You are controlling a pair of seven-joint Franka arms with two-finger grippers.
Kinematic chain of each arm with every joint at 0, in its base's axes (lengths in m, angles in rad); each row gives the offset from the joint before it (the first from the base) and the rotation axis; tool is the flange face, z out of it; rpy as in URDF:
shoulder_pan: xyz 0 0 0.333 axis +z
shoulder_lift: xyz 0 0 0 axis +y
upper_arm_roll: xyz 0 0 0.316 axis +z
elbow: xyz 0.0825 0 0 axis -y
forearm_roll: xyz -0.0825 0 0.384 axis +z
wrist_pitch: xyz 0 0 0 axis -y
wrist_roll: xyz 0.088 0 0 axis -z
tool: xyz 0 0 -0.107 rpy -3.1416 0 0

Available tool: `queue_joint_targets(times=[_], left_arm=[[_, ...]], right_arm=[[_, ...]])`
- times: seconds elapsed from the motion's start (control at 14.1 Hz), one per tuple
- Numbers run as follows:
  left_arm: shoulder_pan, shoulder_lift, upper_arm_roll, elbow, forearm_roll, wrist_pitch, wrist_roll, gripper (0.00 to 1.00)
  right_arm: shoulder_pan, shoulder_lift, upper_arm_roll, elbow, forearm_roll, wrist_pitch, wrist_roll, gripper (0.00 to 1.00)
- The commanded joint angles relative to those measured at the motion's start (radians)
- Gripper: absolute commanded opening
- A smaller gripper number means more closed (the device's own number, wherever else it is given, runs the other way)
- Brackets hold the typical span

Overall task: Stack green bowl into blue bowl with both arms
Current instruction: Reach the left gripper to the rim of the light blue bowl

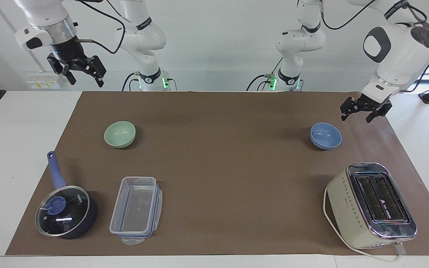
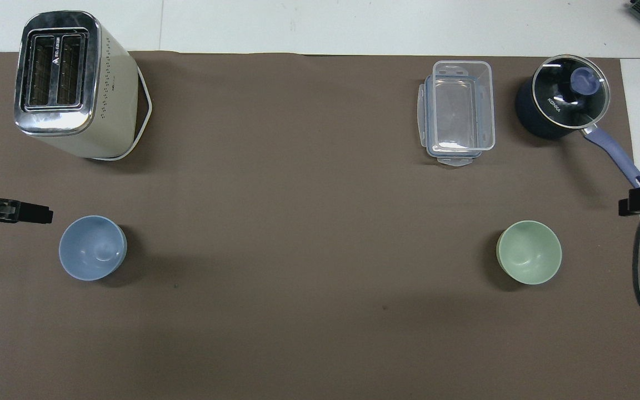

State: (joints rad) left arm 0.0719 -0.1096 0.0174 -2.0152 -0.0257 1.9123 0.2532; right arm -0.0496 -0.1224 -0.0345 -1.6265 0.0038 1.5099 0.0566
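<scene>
Right now the green bowl (image 1: 120,134) sits on the tabletop (image 1: 214,175) at 3 o'clock, the blue bowl (image 1: 325,136) at 9 o'clock. Both look light, hard and smooth, so pinching the rim seems best. The left gripper (image 1: 365,112) hangs open and empty above the table beside the blue bowl. The right gripper (image 1: 82,76) waits, open and empty.

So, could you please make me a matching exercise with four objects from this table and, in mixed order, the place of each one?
Things:
1. green bowl
2. blue bowl
3. toaster
4. clear plastic box

Places:
A. beside the lidded saucepan
B. right arm's end, nearer to the robots than the saucepan
C. left arm's end, farther from the robots than the blue bowl
D. below and beside the left gripper

Pairs: 1-B, 2-D, 3-C, 4-A
</scene>
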Motion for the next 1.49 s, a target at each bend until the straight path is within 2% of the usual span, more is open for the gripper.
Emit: queue_joint_targets(times=[0.0,0.21,0.71,0.85,1.14,1.21,1.42], left_arm=[[0.015,-0.045,-0.007,-0.089,-0.022,0.056,0.02,1.0],[0.046,-0.044,-0.007,-0.138,-0.049,0.105,0.072,1.0],[0.092,-0.035,-0.007,-0.168,-0.132,0.117,0.155,1.0],[0.097,-0.032,-0.007,-0.207,-0.137,0.169,0.178,1.0],[0.167,0.066,-0.007,-0.255,-0.151,0.313,0.291,1.0],[0.17,0.085,-0.007,-0.261,-0.166,0.324,0.307,0.97],[0.155,0.09,-0.007,-0.315,-0.203,0.384,0.305,0.91]], right_arm=[[-0.01,-0.023,0.005,-0.032,-0.01,0.018,-0.012,1.0],[-0.01,-0.023,0.005,-0.032,-0.01,0.018,-0.012,1.0],[-0.01,-0.023,0.005,-0.032,-0.01,0.018,-0.012,1.0],[-0.01,-0.023,0.005,-0.033,-0.01,0.018,-0.012,1.0],[-0.01,-0.023,0.005,-0.033,-0.01,0.019,-0.012,1.0],[-0.01,-0.023,0.005,-0.032,-0.01,0.018,-0.012,1.0],[-0.012,-0.022,0.005,-0.033,-0.01,0.018,-0.014,1.0]])
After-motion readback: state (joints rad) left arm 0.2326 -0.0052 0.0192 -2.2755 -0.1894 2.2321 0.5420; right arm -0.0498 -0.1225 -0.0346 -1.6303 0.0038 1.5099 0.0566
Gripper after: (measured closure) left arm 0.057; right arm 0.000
